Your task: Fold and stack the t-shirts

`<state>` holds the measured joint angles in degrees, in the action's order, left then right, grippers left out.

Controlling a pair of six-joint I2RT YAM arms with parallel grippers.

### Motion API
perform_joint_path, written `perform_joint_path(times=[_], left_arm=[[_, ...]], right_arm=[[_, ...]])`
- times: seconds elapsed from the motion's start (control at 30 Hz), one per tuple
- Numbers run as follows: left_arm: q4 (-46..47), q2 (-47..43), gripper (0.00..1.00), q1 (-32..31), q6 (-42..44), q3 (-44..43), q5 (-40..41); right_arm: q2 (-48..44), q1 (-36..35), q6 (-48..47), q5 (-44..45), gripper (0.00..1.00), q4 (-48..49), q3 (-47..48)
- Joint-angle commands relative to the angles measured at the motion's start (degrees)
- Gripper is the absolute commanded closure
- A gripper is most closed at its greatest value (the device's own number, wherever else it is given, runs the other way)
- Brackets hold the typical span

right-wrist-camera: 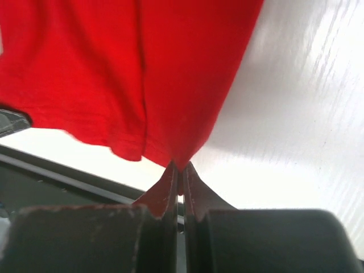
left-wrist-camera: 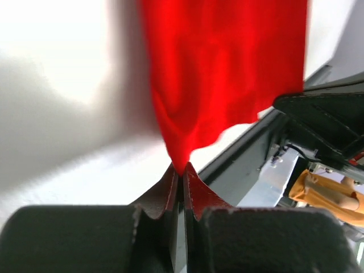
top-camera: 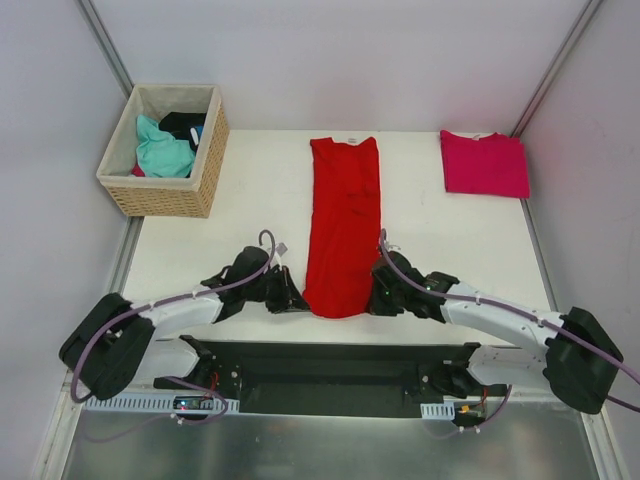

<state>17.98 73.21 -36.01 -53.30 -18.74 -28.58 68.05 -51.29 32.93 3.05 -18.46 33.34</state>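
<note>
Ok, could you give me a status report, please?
Left gripper shut on red t-shirt, near hem corner. Right gripper shut on opposite corner. Pink t-shirt folded, far right. Nothing obstructing.

A woven wicker basket (top-camera: 160, 197) is standing at the far left corner of the white table (top-camera: 250, 200), its pale lining showing along the rim. Inside it, a crumpled teal cloth (top-camera: 162, 150) is lying beside a black item (top-camera: 182, 123) too small to identify. A black base plate (top-camera: 340, 365) is running along the table's near edge, and pale enclosure walls (top-camera: 330, 50) are surrounding the workspace.
</note>
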Motion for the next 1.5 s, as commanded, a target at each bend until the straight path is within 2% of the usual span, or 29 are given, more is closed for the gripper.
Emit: perform_joint_path(times=[0.0,0.1,0.3,0.57,1.03,1.47], left_arm=[[-11.62,-8.86,1.0,-1.17,3.81,-7.26,4.23],[-15.59,-13.43,1.0,-1.17,4.69,-10.6,4.93],[-21.48,-16.08,1.0,-1.17,7.41,-17.45,7.74],[-23.52,-10.02,1.0,-0.99,10.41,-25.02,11.43],[-20.0,3.95,1.0,1.99,10.67,-28.45,14.34],[-18.68,15.81,1.0,4.72,11.46,-39.43,12.23]], right_arm=[[-5.11,-1.18,-2.77,5.65,0.99,-6.93,7.16],[-6.26,-1.36,-3.65,6.62,0.99,-9.4,9.1],[-9.07,-1.53,-5.59,11.87,0.99,-12.91,13.32],[-5.49,0.04,-10.24,19.54,0.99,-16.61,20.79],[3.83,12.52,-14.29,13.83,0.99,-7.3,19.92],[16.32,16.48,-15.44,7.33,0.99,-2.2,25.28]])
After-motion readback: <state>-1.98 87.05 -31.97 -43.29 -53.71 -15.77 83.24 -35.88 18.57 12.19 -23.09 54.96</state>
